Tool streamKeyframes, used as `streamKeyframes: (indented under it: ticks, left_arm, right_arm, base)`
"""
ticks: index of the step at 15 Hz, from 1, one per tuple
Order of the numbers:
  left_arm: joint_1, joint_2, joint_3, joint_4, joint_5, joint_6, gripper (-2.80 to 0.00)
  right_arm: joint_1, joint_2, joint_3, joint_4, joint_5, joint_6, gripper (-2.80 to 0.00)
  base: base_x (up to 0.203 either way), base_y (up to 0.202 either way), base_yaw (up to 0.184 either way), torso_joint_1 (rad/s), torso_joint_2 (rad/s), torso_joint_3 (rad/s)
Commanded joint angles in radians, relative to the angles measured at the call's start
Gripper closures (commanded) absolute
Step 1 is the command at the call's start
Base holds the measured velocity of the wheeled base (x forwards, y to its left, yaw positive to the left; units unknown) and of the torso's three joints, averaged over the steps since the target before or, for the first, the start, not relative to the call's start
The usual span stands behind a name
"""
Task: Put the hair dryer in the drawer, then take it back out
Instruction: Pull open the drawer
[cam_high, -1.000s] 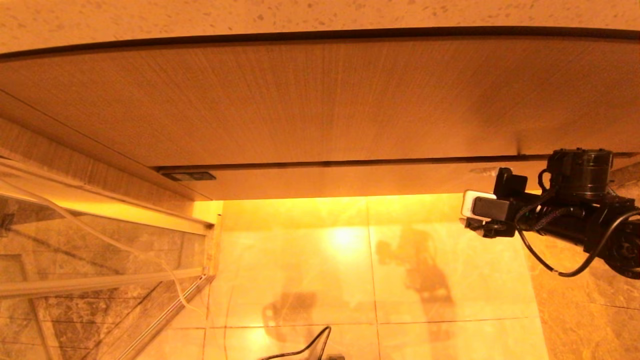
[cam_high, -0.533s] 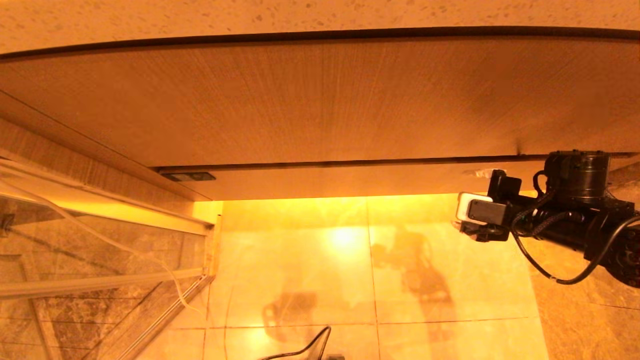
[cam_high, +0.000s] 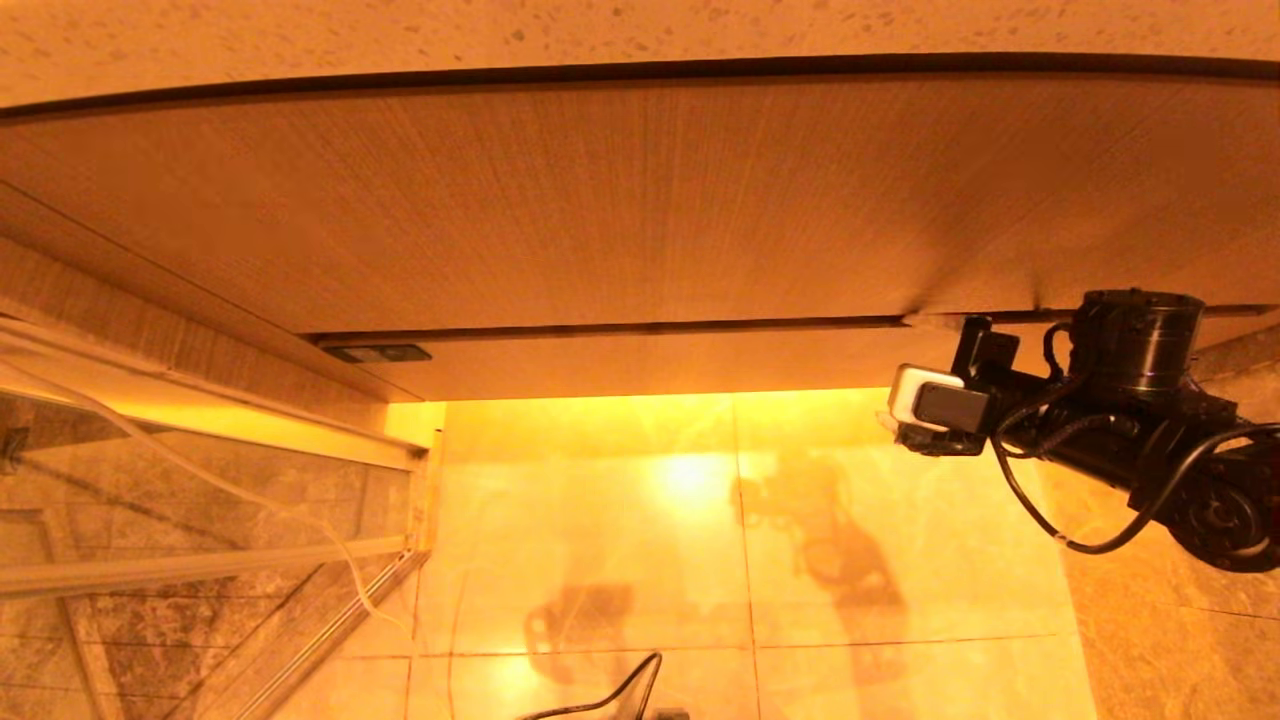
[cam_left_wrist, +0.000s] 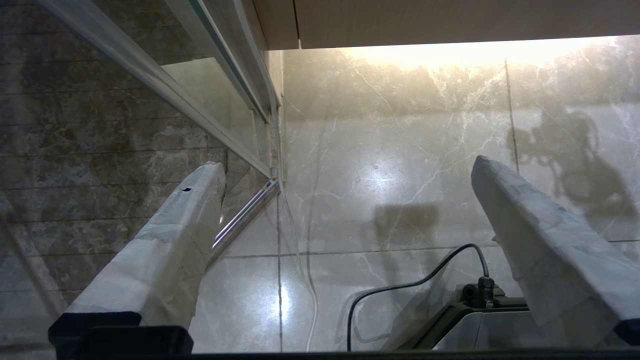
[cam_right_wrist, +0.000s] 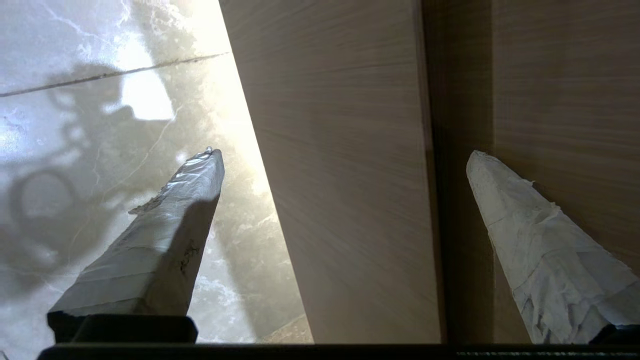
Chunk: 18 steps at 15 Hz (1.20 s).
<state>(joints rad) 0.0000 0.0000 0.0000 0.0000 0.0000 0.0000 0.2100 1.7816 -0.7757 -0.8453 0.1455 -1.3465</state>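
the right gripper (cam_right_wrist: 345, 155), at the head view's right edge, held its jaws wide and empty astride the closed drawer (cam_high: 640, 360) front's upper edge, likely to pull it. the hair dryer was nowhere visible. the left gripper (cam_left_wrist: 350, 165) hung open, idle.

The head camera looks down past the wood-grain cabinet front (cam_high: 620, 200) to the marble floor (cam_high: 600, 520). Both wrist cameras face that floor (cam_left_wrist: 400, 150); the right one sits close beside the cabinet (cam_right_wrist: 340, 175).

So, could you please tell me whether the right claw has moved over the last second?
Yes. In the head view the right claw has crept left and up, closer to the dark seam under the wood-grain panel.
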Motion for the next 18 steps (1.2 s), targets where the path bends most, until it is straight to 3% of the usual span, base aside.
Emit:
streamKeyframes:
  ticks: [1, 18]
  left_arm:
    - [0.0, 0.0, 0.0, 0.0, 0.0, 0.0, -2.8]
    - [0.0, 0.0, 0.0, 0.0, 0.0, 0.0, -2.8]
  right_arm:
    - [0.002, 0.016, -0.009, -0.008, 0.003, 0.0, -2.8]
    - [0.002, 0.153, -0.062, -0.074, -0.003, 0.038, -2.8]
  base:
    - [0.0, 0.0, 0.0, 0.0, 0.0, 0.0]
    - [0.0, 0.0, 0.0, 0.0, 0.0, 0.0]
